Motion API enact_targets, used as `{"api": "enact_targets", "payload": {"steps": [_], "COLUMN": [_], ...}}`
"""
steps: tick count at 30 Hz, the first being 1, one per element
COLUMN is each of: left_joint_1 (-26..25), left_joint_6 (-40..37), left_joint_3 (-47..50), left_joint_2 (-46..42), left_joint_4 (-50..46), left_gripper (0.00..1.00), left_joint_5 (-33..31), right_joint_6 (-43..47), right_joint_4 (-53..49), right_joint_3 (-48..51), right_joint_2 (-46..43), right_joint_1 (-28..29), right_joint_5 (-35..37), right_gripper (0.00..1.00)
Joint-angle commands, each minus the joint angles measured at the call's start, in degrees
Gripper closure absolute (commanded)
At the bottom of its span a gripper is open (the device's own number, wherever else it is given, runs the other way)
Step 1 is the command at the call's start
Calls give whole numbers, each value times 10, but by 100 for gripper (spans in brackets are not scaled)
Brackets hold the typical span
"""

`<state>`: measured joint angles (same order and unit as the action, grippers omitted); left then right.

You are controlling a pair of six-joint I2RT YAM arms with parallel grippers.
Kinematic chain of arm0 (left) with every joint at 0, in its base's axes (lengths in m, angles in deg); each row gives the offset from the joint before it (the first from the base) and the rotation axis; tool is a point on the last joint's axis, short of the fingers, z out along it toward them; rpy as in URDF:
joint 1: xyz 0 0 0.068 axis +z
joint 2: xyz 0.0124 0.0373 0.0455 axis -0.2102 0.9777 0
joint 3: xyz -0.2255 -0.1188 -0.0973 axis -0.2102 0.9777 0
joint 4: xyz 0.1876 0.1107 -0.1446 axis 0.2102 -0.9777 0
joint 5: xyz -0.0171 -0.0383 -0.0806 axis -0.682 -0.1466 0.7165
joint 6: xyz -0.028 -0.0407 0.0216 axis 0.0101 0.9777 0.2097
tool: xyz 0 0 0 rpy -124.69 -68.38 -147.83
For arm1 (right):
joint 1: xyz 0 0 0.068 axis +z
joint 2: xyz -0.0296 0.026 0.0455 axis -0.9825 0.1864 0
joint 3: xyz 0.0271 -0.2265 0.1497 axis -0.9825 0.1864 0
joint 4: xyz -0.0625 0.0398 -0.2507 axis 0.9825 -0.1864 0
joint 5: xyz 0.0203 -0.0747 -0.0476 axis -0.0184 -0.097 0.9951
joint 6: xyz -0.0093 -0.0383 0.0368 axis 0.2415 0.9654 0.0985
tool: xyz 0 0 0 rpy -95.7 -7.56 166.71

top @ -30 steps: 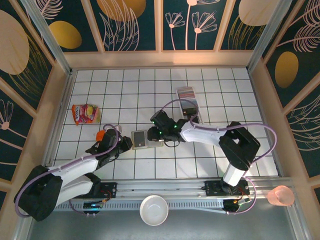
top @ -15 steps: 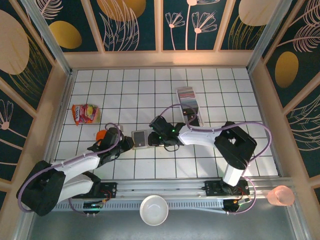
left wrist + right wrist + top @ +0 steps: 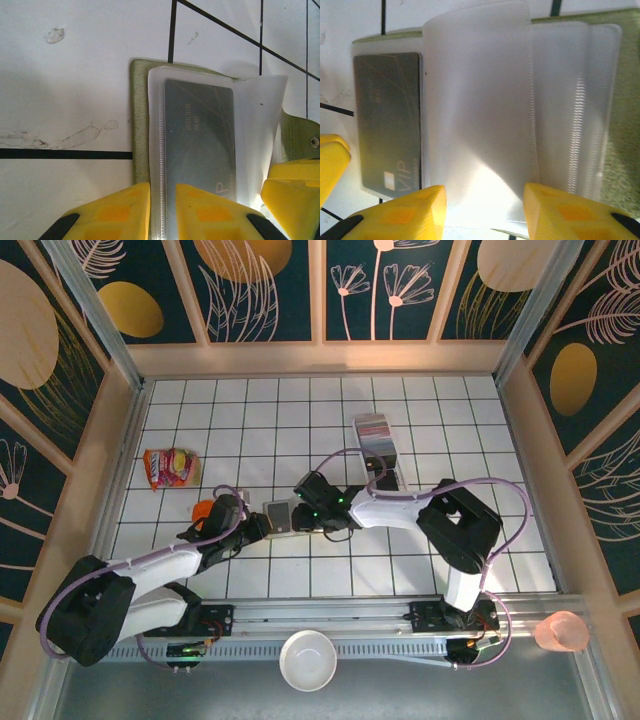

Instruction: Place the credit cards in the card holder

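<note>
The olive-green card holder (image 3: pixel 279 516) lies open on the tiles, its pale sleeves (image 3: pixel 480 100) fanned out. One dark grey credit card marked VIP (image 3: pixel 200 135) sits inside a sleeve (image 3: pixel 390 120). More credit cards (image 3: pixel 372 424) stand as a striped row at the back. My left gripper (image 3: pixel 162 192) is at the holder's left end, its jaws almost together on the ribbed sleeve seam. My right gripper (image 3: pixel 484 197) hangs open over a raised, curved sleeve at the holder's right side (image 3: pixel 305 510), nothing pinched. The two grippers face each other across the holder.
A long clear tray (image 3: pixel 385 465) lies just behind the right arm. A snack packet (image 3: pixel 170 468) and a small orange thing (image 3: pixel 203 508) lie to the left. A white bowl (image 3: pixel 307 660) and pink cup (image 3: pixel 560 632) sit beyond the near rail.
My right gripper has come down and slightly nearer, onto the holder's right side. The left gripper has edged a little closer to the holder's left end.
</note>
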<state>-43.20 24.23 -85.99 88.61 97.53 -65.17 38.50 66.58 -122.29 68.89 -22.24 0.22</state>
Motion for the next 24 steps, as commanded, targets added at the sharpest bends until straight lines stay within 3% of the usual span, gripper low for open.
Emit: {"api": "enact_targets", "payload": {"steps": [1,24], "left_joint_1": [1,0], "left_joint_6": [-7,35], "left_joint_3": [0,24], "left_joint_2": [7,-9], "left_joint_4": [14,15], "left_gripper": [81,84], "left_joint_5": [4,-38], "right_joint_6": [-15,-59], "right_joint_4": [19,143], "right_joint_3": [-11,-23], "right_joint_2": [19,42], "right_joint_1": [4,18], "right_joint_5": [-9,-59], "right_gripper": [55,55]}}
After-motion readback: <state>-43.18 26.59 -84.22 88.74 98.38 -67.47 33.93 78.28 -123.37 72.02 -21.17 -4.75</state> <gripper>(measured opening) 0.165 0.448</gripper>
